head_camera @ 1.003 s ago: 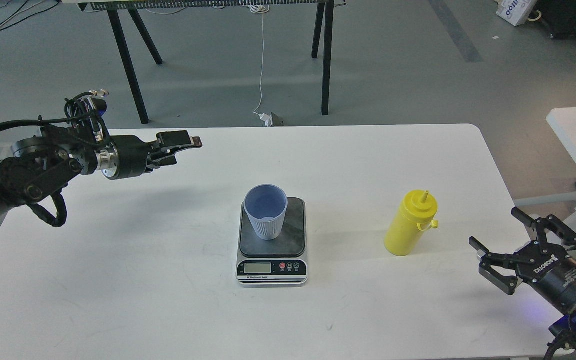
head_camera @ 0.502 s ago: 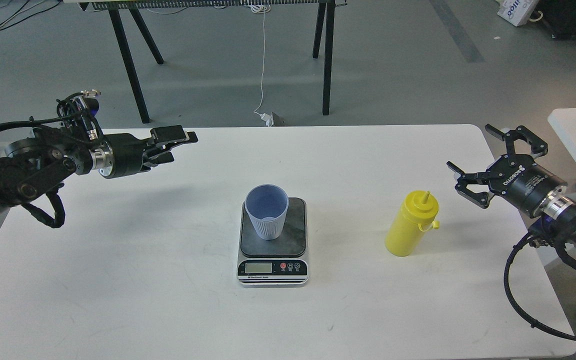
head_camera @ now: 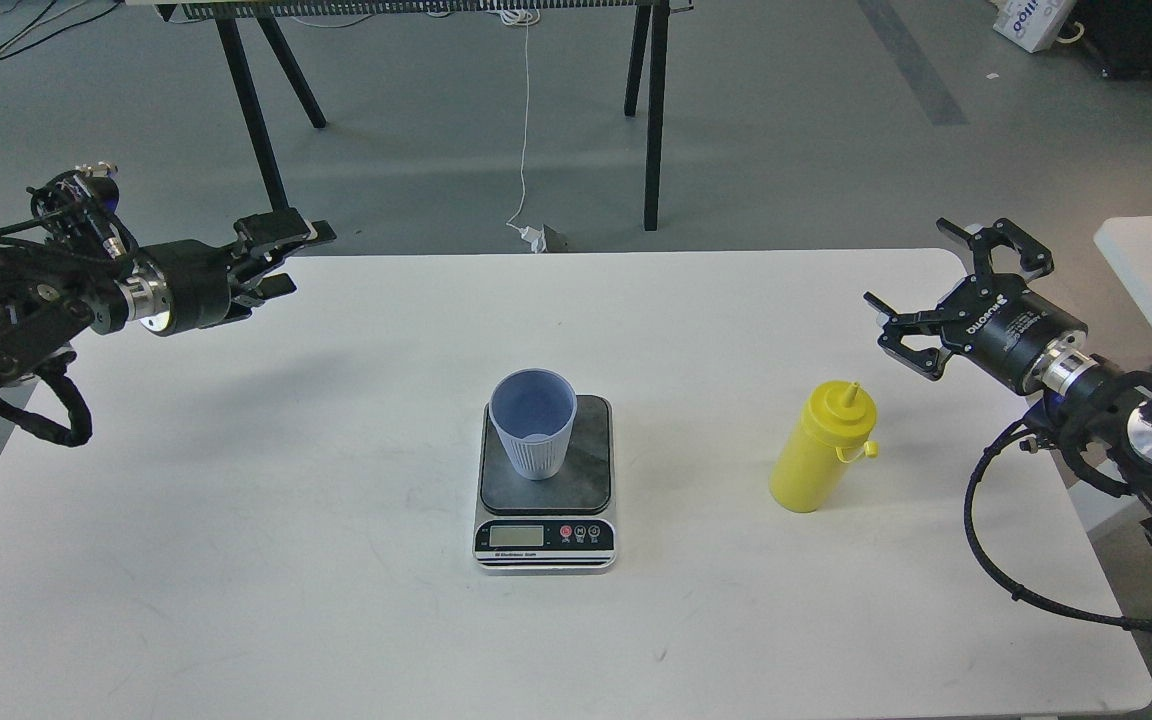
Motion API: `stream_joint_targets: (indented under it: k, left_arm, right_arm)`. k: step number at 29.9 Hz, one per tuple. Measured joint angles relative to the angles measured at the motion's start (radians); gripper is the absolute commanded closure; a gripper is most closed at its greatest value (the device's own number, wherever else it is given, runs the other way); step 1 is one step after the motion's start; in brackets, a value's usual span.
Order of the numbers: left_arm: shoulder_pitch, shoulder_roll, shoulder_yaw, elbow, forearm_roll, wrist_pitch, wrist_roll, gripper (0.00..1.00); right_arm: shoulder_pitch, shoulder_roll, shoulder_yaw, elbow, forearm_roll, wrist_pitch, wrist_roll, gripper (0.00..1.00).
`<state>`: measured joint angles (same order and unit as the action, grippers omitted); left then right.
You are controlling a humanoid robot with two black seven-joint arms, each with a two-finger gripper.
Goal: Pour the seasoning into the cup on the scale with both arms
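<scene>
A: What sits at the left of the frame?

B: The left gripper [head_camera: 281, 255] hovers over the table's [head_camera: 236, 560] upper-left edge, holding nothing. Its fingers are spread wide, though seen side-on the gap is hard to make out.

A: And in the centre?

B: The cup [head_camera: 533, 423] stands upright on the dark platform of the scale [head_camera: 546, 480], toward its back-left part. It looks light and thin-walled, so a bump from the nozzle would likely tip it.

A: The seasoning?

B: The seasoning [head_camera: 822, 448] stands upright on the table right of centre, well apart from the scale, with its nozzle up and the small tip cap hanging at its right side.

A: How should it be taken?

B: It is probably soft, smooth plastic; a hold around the middle of the body, below the domed cap, seems safest, and gently, since squeezing could squirt it.

A: The far right?

B: The right gripper [head_camera: 921, 305] hangs above and right of the bottle, its fingers spread wide, touching nothing.
</scene>
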<state>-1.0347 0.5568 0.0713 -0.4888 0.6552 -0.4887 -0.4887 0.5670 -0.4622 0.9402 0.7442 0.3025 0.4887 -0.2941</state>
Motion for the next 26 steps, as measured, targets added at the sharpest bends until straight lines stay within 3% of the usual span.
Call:
stream_joint_targets:
  k: [6,17,26]
  left_arm:
    - [-0.014,0.019,-0.040,-0.002,-0.046,0.000,0.000,0.01]
    - [-0.031,-0.005,-0.343,-0.007,-0.101,0.000,0.000,0.01]
    - [-0.032,-0.067,-0.375,0.000,-0.188,0.000,0.000,0.01]
  right_arm:
    - [0.018,0.016,-0.007,-0.019,-0.002,0.000,0.003,0.00]
    - [0.019,0.021,-0.003,-0.080,-0.002,0.000,0.007,0.00]
    - [0.019,0.016,0.000,-0.122,-0.002,0.000,0.017,0.00]
